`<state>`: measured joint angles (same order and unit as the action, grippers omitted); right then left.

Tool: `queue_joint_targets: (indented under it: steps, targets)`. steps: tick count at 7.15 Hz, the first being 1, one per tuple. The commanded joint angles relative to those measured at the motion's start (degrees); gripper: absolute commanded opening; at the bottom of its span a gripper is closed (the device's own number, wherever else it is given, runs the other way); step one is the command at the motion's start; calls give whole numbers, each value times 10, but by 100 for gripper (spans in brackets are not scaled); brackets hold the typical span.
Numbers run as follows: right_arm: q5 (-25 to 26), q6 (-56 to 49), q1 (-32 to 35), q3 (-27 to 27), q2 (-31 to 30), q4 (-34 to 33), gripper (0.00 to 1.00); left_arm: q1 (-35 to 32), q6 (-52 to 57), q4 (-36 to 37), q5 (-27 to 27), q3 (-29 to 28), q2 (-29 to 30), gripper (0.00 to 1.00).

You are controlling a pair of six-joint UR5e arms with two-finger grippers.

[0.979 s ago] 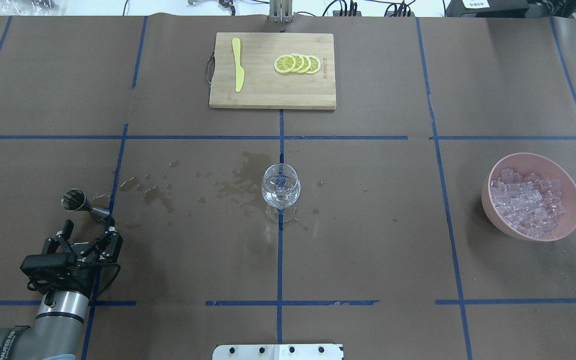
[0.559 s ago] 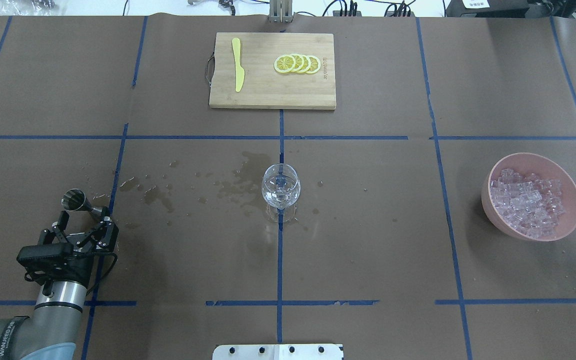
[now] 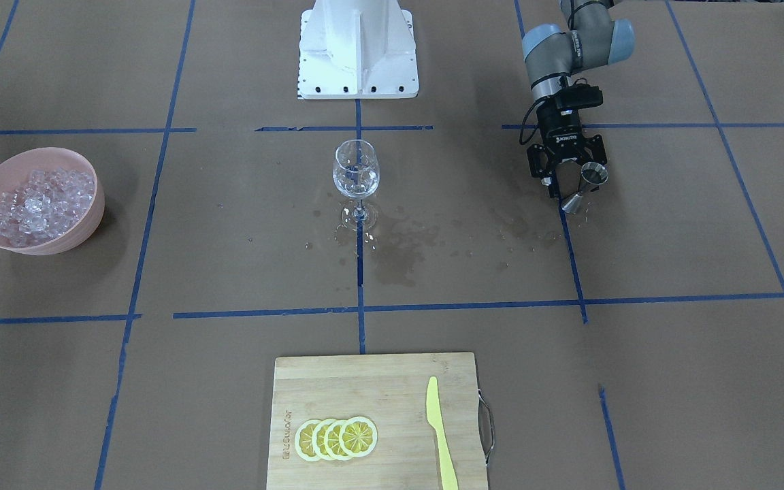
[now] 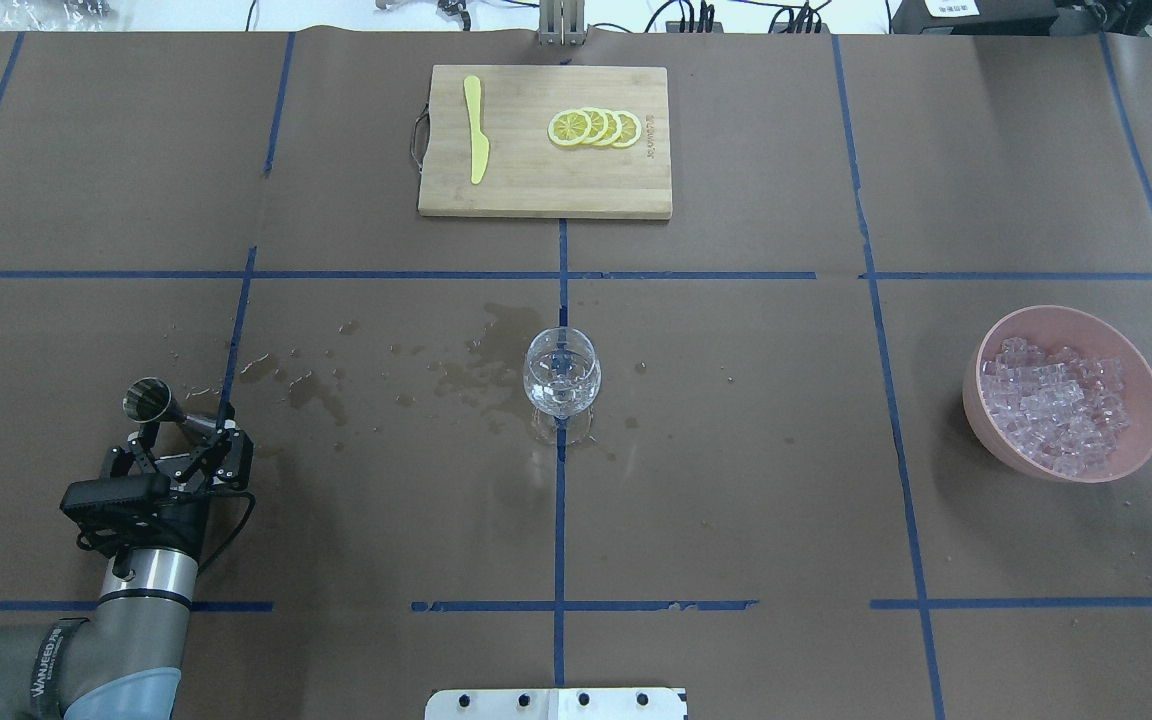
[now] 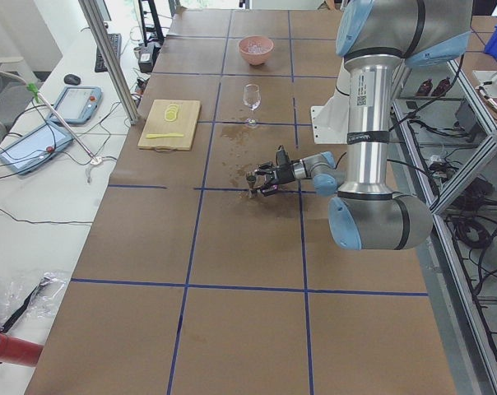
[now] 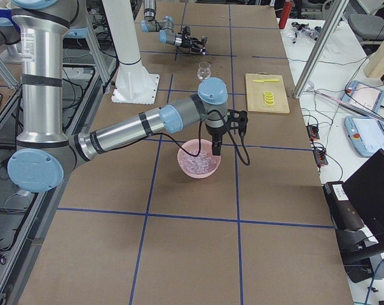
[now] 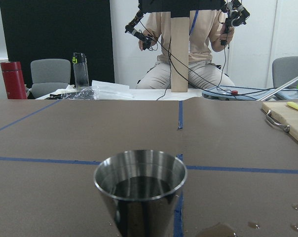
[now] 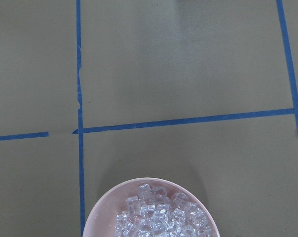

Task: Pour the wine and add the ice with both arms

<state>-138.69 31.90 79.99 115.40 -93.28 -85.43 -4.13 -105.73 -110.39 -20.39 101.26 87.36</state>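
A steel jigger [image 4: 149, 400] with dark liquid in it stands on the table at the left, close up in the left wrist view [image 7: 140, 187]. My left gripper [image 4: 186, 432] is open, with a finger on each side of the jigger's lower part; in the front view [image 3: 572, 182] it sits just behind the jigger [image 3: 593, 174]. A clear stemmed glass [image 4: 561, 375] stands at the table's middle. The ice [image 4: 1056, 410] fills a pink bowl [image 4: 1071, 318] at the right. My right gripper [image 6: 216, 151] hangs over that bowl; it is open. The right wrist view shows the ice [image 8: 161, 217] below.
A wooden cutting board [image 4: 536, 190] at the far middle carries lemon slices [image 4: 596, 128] and a yellow knife [image 4: 476, 130]. Wet spill marks [image 4: 491, 365] lie between the jigger and the glass. The white robot base [image 3: 358, 47] stands at the near edge.
My left gripper first moved forward and to the left, then came forward and right, so its open fingers now straddle the jigger. The jigger, glass and bowl have not moved.
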Motion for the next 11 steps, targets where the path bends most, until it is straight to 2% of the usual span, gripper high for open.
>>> queue_joint_targets:
  steps: [1, 4, 5, 7, 10, 11]
  targets:
    - [1, 0, 0, 0, -1, 0, 100, -5, 0, 0, -1, -5, 1, 85]
    - [0, 0, 0, 0, -1, 0, 100, -7, 0, -1, -1, -10, 2, 71]
    - [1, 0, 0, 0, -1, 0, 100, -7, 0, -1, -1, -9, 2, 61]
    - [1, 0, -3, 0, -1, 0, 100, -8, 0, -1, -1, -10, 1, 34]
    - [2, 0, -5, 0, 0, 1, 100, -10, -4, -2, -1, -12, 0, 2]
    - [2, 0, -6, 0, 0, 1, 100, -11, -4, -2, -1, -7, 0, 0]
